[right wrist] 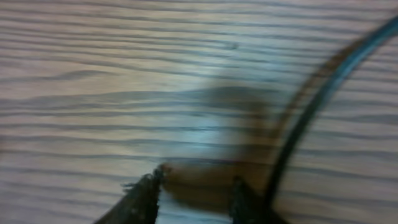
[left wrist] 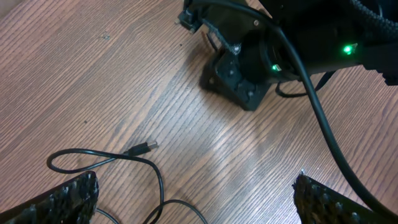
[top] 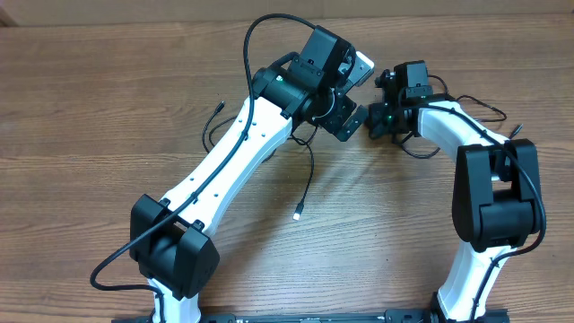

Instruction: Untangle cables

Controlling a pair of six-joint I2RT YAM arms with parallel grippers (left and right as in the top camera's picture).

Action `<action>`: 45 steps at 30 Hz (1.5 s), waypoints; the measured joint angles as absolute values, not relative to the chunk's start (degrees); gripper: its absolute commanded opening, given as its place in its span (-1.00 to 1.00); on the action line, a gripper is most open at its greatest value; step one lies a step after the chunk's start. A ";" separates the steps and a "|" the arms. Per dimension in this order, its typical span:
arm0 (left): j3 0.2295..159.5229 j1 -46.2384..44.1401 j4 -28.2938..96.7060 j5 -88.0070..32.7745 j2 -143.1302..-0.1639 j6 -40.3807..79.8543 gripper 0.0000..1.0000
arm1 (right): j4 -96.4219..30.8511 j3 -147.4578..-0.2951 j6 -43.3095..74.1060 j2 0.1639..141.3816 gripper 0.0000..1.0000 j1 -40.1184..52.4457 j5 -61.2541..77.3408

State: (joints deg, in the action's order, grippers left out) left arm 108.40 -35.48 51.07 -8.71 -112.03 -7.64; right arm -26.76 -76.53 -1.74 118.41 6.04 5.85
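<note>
Thin black cables lie on the wooden table. One cable (top: 309,175) runs down from under the left arm to a silvery tip (top: 297,215). Another cable end (top: 218,107) shows left of that arm. My left gripper (top: 345,117) hovers over the table, and in the left wrist view it (left wrist: 199,200) stands wide open, with a cable (left wrist: 157,177) and its small plug (left wrist: 144,147) lying ahead of its left finger. My right gripper (top: 377,121) is low over the wood. Its view is blurred: it (right wrist: 194,190) has a narrow gap holding nothing, and a cable (right wrist: 311,118) passes just outside the right finger.
The two gripper heads are close together at the back centre of the table (top: 108,81). The right gripper's black head (left wrist: 242,74) fills the top of the left wrist view. A black loop (top: 421,154) lies by the right forearm.
</note>
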 measured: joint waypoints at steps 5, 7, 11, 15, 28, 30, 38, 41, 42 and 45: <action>108.40 -35.48 51.07 -8.71 -112.03 -7.64 1.00 | -27.05 -76.55 -1.74 118.41 -0.59 4.84 -1.69; 108.40 -35.48 51.09 -8.71 -112.03 -7.64 1.00 | -27.29 -76.60 -1.74 118.41 -0.60 3.44 -2.66; 108.40 -35.48 51.07 -8.71 -112.03 -7.62 1.00 | -28.38 -76.95 -1.72 118.41 -0.60 -1.10 -3.88; 108.40 -35.48 51.09 -8.71 -112.03 -7.64 1.00 | -29.34 -77.23 -1.69 118.41 -0.56 -7.97 -4.91; 108.40 -35.48 51.07 -8.71 -112.03 -7.64 1.00 | -29.58 -77.36 -1.45 118.41 -0.32 -28.27 -4.86; 108.40 -35.48 51.07 -8.71 -112.03 -7.64 0.99 | -29.56 -77.36 -1.41 118.41 -0.31 -30.98 -3.79; 108.40 -35.48 51.07 -8.71 -112.03 -7.64 1.00 | -29.58 -77.36 0.43 118.45 -0.53 -38.83 3.31; 108.40 -35.48 51.07 -8.71 -112.03 -7.64 1.00 | -30.26 -77.36 0.69 118.45 -0.57 -39.29 5.17; 108.40 -35.48 51.07 -8.71 -112.03 -7.62 0.99 | -30.76 -77.43 0.69 118.45 -0.58 -39.29 5.78; 108.40 -35.48 51.07 -8.71 -112.03 -7.64 1.00 | -32.60 -77.71 0.82 118.45 -0.47 -39.29 8.23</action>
